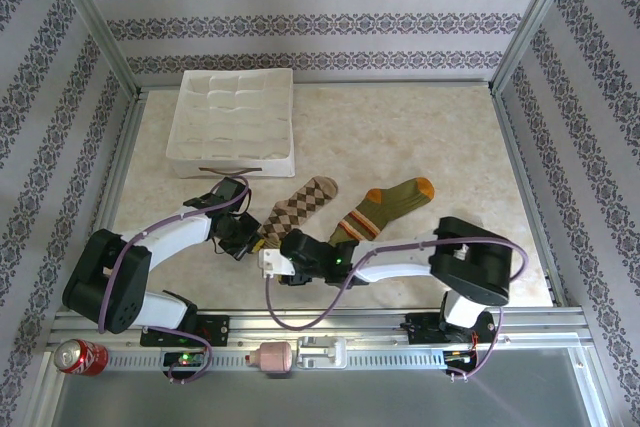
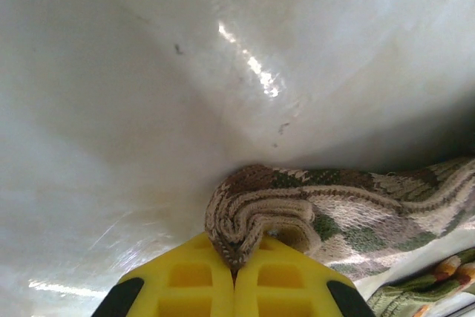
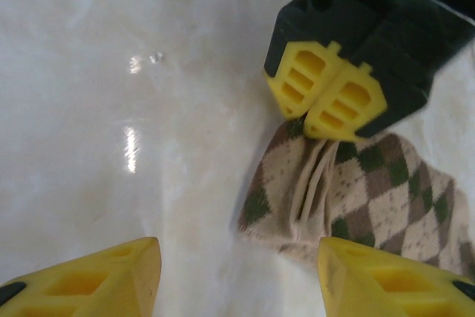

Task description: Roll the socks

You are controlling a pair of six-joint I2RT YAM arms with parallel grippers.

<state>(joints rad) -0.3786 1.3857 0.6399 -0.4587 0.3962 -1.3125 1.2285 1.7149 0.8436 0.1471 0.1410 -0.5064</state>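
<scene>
Top external view: brown-and-beige argyle fabric sock (image 1: 308, 199) and olive-green sock with orange toe and heel (image 1: 392, 205) side by side on the pale marbled table (image 1: 420, 137), near a white compartmented tray (image 1: 232, 122). Left wrist view: left gripper (image 2: 235, 276) clamped tight on the argyle sock's bunched cuff. Right wrist view: right gripper (image 3: 237, 276) parted wide, holding nothing, just beside that cuff.

You find the left sock (image 1: 308, 203) just beside the right sock (image 1: 395, 205) on the table (image 1: 420, 127), the tray (image 1: 200, 162) behind them to the left, the left gripper (image 2: 236, 257) at the left sock's near end.
</scene>
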